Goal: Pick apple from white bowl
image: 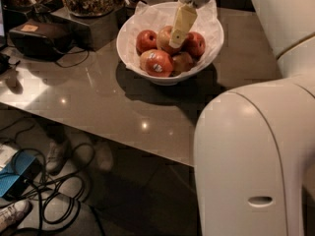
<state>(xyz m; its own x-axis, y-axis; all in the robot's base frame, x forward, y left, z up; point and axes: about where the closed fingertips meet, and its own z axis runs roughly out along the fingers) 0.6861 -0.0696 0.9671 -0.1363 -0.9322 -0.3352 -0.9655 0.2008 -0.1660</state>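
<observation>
The apple lies in the upper centre of the frame, at the middle of the pile inside the white bowl. Its gold-and-red skin is partly covered by the pale yellow tip of the end effector. I judge it firm and fairly heavy for its size, with smooth waxy skin that could slip and flesh that bruises if pinched hard. The best hold is probably across its widest girth, squeezing only moderately.

Being near round, it has no real long axis. Its only axis runs through the stem, and I cannot tell which way that points because the dimple is not visible here.

The end effector comes down from the top edge and overlaps the apple's right side. It is part open, and whether it has anything in its hold cannot be told.

Neighbours crowd the apple. A small red apple sits to its left and another red one to its right. The stickered apple and a duller apple lie toward the front, so lifting it may nudge them. Crinkled paper lines the bowl.

The bowl stands on the grey worktop, well apart from a dark box in the upper left. The robot's white body fills the lower right.
</observation>
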